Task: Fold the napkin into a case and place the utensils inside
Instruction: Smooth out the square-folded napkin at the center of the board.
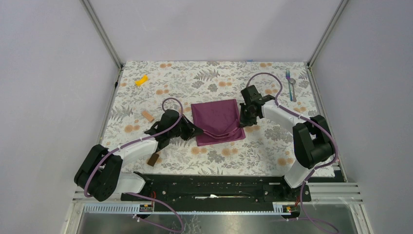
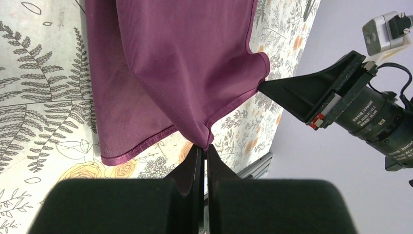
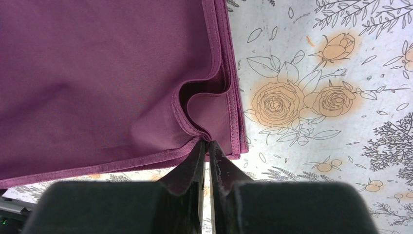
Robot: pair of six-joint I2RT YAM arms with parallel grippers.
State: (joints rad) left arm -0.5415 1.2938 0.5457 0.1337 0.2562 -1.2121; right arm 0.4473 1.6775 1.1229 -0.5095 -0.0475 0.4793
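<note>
Napkin [image 1: 217, 122], centre frame: soft, light, limp cloth; expect it to sag between your grips. Left gripper [image 2: 204, 147] and right gripper [image 3: 206, 143] are each pinched tight on its hem. Take it by the hems, near the corners.

The top external camera looks down from high behind the near edge of the floral-printed table [image 1: 272, 146] over its whole top, while the wrist cameras look from close behind the left gripper [image 2: 204, 146] and right gripper [image 3: 206, 142] at opposite sides of the soft plum-magenta cloth napkin [image 1: 217, 121], which all three views share.
</note>
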